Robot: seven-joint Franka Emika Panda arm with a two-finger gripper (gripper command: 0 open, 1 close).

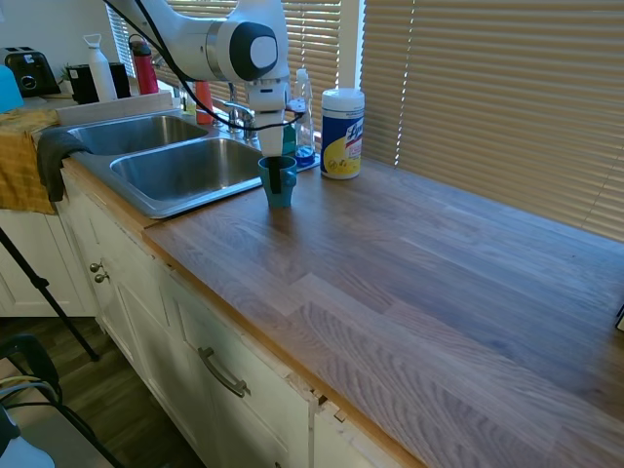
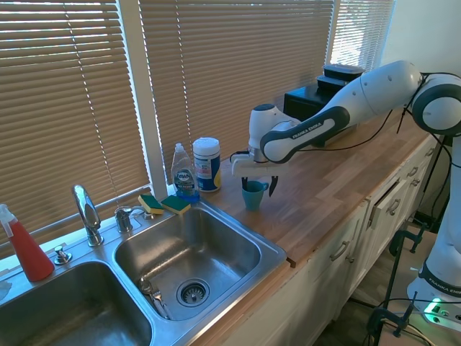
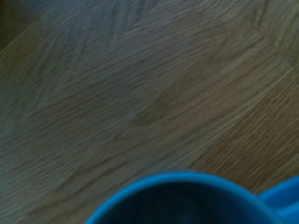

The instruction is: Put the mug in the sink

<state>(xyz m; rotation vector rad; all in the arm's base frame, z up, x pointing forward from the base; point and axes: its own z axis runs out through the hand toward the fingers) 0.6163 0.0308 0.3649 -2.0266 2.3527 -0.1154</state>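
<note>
Jaws (image 2: 258, 184) apart, straddling mug (image 2: 253, 195) rim; wrist view cuts off its base.

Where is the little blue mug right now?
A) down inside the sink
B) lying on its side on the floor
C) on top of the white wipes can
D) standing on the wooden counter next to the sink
D: the mug stands upright on the wooden counter, just beside the sink rim, with the gripper down at it.

White arm (image 2: 360, 97) — seemingly black-jointed
</note>
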